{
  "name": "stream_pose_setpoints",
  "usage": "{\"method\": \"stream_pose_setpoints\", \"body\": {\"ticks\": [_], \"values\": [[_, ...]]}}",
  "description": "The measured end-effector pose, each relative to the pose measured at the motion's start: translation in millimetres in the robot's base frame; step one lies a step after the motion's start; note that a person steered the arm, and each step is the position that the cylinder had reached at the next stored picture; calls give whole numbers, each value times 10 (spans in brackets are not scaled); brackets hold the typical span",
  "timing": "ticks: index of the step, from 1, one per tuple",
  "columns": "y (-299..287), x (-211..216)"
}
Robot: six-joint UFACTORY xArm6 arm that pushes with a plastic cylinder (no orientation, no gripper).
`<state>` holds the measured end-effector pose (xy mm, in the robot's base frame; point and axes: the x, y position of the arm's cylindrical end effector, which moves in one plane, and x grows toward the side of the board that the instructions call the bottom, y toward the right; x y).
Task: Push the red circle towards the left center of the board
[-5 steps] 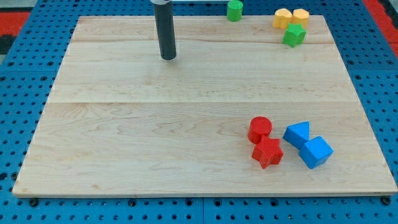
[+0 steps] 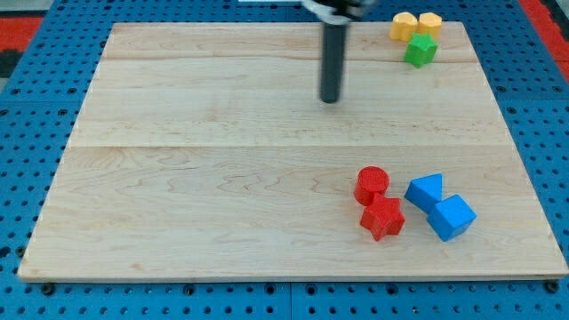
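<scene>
The red circle [image 2: 372, 185], a short red plastic cylinder, stands upright on the pale wooden board [image 2: 204, 204] in the lower right part of the frame, well away from the board's left centre. Just below it, and touching or nearly touching it, sits a red star-shaped plastic block [image 2: 382, 218]. To the right of these two lie a blue triangular plastic block [image 2: 425, 191] and, just below and to the right of it, a blue cube-like plastic block [image 2: 452, 217]; the two blue pieces are close together, and the blue triangle is just beside the red circle without clearly touching it.

My tip [image 2: 331, 100], the lower end of the straight dark rod, rests on the board in the upper middle of the frame, above and slightly left of the red circle and well apart from it. It holds nothing and touches no block; being a bare rod, it has nothing to clench or release. The top of the rod is blurred at the upper edge of the frame.

In the upper right corner of the board sit two yellow rounded plastic blocks [image 2: 404, 25] [image 2: 430, 23] side by side, with a green plastic block [image 2: 421, 49] just below them, its exact shape hard to make out. The board lies on a blue perforated surface [image 2: 36, 133], with red showing at the top corners of the frame
</scene>
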<state>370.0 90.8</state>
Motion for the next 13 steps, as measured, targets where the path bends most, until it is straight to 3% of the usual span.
{"method": "stream_pose_setpoints", "body": {"ticks": [2,3,4,6,13], "values": [[1272,752],[1410,905],[1410,909],[1412,1422],[1086,1485]]}}
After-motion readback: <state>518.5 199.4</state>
